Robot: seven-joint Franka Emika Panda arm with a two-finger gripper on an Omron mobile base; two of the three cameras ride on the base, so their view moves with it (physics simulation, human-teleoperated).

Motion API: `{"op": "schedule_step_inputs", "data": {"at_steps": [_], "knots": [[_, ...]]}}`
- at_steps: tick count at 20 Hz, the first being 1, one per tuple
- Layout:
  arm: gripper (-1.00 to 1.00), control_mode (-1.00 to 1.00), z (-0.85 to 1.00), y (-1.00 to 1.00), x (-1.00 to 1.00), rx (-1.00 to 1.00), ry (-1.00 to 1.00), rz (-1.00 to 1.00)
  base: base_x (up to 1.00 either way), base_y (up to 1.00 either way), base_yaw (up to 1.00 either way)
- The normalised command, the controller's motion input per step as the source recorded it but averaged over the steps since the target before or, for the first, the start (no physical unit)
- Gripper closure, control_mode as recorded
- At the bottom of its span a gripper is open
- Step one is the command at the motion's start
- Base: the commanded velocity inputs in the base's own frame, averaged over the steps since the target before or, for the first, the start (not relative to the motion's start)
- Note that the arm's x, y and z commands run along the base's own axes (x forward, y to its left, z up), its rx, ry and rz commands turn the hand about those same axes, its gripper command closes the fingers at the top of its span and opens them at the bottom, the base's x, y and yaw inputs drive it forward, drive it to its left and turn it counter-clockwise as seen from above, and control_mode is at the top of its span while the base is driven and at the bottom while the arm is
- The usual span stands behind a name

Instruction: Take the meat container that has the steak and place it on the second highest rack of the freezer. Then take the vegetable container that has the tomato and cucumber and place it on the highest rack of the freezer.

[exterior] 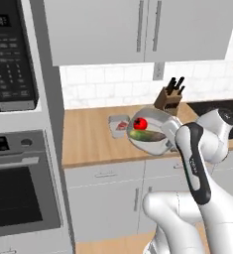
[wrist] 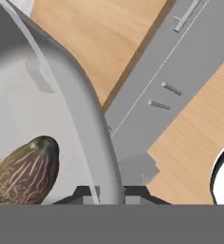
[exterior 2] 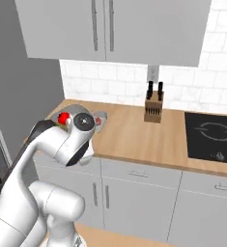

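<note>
my gripper [wrist: 108, 193] pinches the vegetable container [exterior: 155, 130] rim, cucumber [wrist: 25, 169] and tomato [exterior: 140, 123] left of my jaws (loose cargo, rigid bowl; keep level).

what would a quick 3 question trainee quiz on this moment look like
1. True or false: the gripper is clamped on the rim of the vegetable container.
2. What sits beside the tomato in that container? A) cucumber B) knife C) spoon
3. Fill in: the meat container with the steak rests on the ____.

Key: 1 true; 2 A; 3 counter
</note>
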Motion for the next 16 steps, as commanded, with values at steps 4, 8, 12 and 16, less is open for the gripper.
{"op": "schedule_step_inputs", "data": {"at_steps": [4,8,12,16], "knots": [[1.00,1.00,0.00,0.00,0.00,0.00,0.00,0.00,-1.00,0.72,0.19],[1.00,1.00,0.00,0.00,0.00,0.00,0.00,0.00,-0.80,1.00,0.32],[1.00,1.00,0.00,0.00,0.00,0.00,0.00,0.00,-0.17,1.00,0.38],[1.00,1.00,0.00,0.00,0.00,0.00,0.00,0.00,0.00,1.00,0.35]]}}
